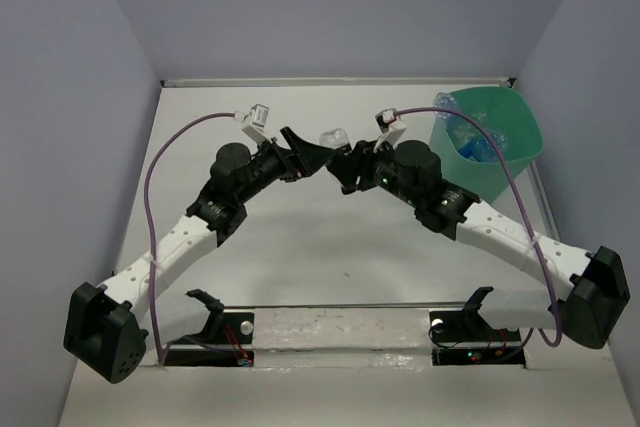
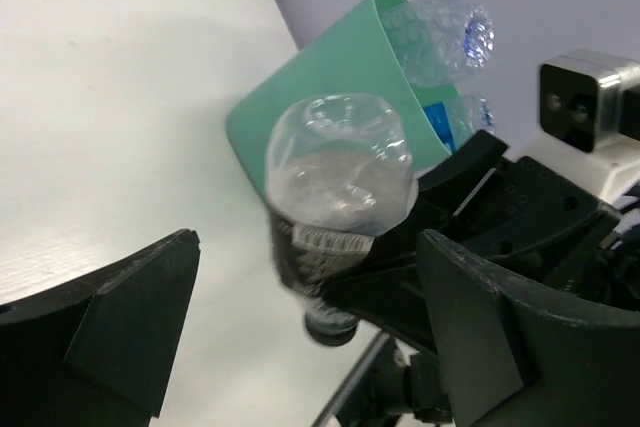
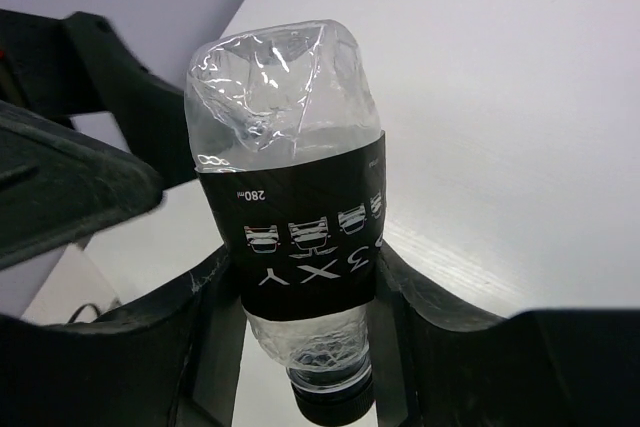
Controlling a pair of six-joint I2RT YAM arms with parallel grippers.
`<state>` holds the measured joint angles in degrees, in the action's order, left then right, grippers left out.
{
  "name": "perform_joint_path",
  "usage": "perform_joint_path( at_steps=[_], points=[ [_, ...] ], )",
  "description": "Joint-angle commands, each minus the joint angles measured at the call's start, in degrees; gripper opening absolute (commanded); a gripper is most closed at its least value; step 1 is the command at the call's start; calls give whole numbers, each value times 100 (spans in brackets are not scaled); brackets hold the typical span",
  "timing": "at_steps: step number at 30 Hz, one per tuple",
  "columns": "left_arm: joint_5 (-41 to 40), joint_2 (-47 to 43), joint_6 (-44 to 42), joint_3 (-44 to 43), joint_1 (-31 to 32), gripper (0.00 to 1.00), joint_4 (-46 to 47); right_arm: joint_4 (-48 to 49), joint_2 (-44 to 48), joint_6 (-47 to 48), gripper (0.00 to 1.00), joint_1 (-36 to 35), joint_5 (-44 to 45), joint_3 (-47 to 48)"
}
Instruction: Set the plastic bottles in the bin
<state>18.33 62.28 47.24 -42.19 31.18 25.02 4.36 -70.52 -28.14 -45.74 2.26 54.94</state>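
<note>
The bottle [image 3: 285,117] in play is clear with a black label [image 3: 310,217] and a dark cap [image 3: 330,392]. It hangs in the air over the middle of the desk [image 1: 300,247], between the two arms. The bin [image 1: 495,172] stands in the desk's far right corner, well apart from it, with other bottles [image 1: 470,137] already inside; in the left wrist view one of them pokes above the rim.

The main risk is a slip. The grip sits on the label end, near the cap, so the crumpled free end sticks out and could lever the bottle loose on a quick swing. The thin plastic may also give under the squeeze. The left gripper [image 1: 298,147] is close, so a careless turn toward the bin could knock the bottle against it. A release too high or off-centre could bounce the bottle off those already in the bin and out onto the desk.

The right gripper [image 1: 347,162] is closed on the bottle, its fingers [image 3: 430,302] pressing both sides of the label. The left gripper's fingers [image 2: 130,317] stand wide apart, flanking the bottle's free end, and seem to touch nothing.
</note>
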Motion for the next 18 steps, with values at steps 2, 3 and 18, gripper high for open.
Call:
perform_joint_path(
  at_steps=[2, 3, 18],
  points=[
    [-1295, -1006, -1462, -1009, 11, 99, -1691, -619, 706, 983, 24, 21, 1756, 921],
    [-1410, -1251, -1620, -1149, 11, 99, -1867, -716, 741, 1099, 24, 117, 1969, 1035],
    [-2097, -2229, -3106, -623, 2, 99, -2782, -1613, 857, 2385, 19, 3174, 3994, 1977]
  ],
)
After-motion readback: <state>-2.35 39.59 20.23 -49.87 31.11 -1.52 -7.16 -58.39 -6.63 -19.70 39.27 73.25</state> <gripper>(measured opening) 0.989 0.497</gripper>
